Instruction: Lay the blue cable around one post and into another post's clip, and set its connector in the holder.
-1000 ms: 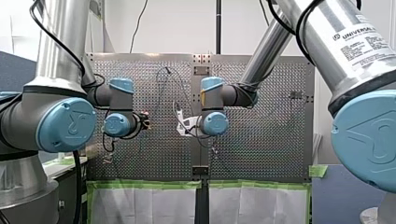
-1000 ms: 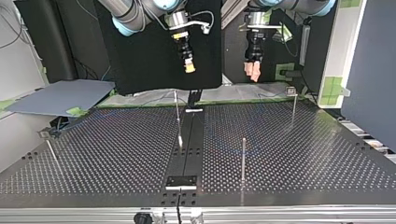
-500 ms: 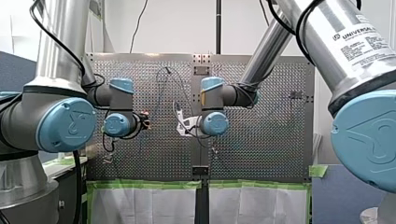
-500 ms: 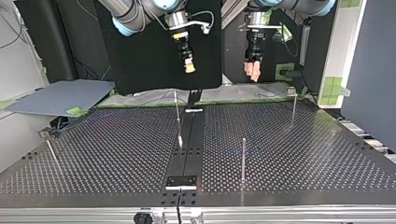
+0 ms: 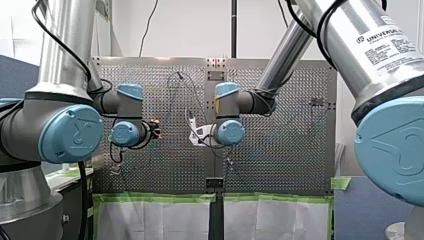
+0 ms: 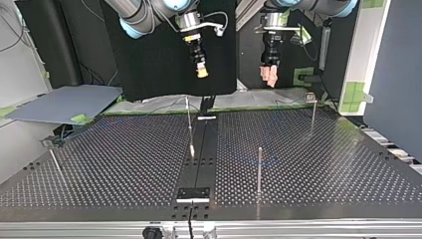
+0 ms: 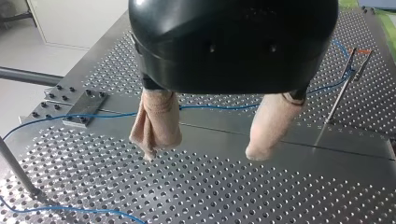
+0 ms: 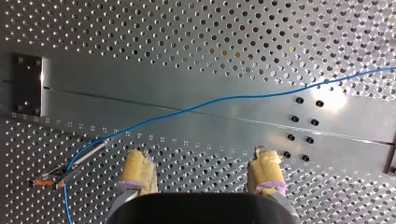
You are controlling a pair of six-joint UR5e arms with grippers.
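Loosely, blue cable [image 8: 224, 99] crosses table [image 8: 187, 46]

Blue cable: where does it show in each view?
Left wrist view: blue cable crosses the plain centre strip.
Right wrist view: curves across that strip.
Top view: only faint blue traces on the table.
Front view: cannot make it out.
Shared landmark: the centre strip.

This is a robotics lab. My left arm [image 5: 65, 50] and my right arm [image 5: 360, 45], both industrial, reach over a perforated metal table [image 6: 323, 149] studded with thin posts [image 6: 259, 169]. Green tape [image 5: 160, 197] edges its near side, and a bare white wall [image 5: 195, 30] stands at the far side.
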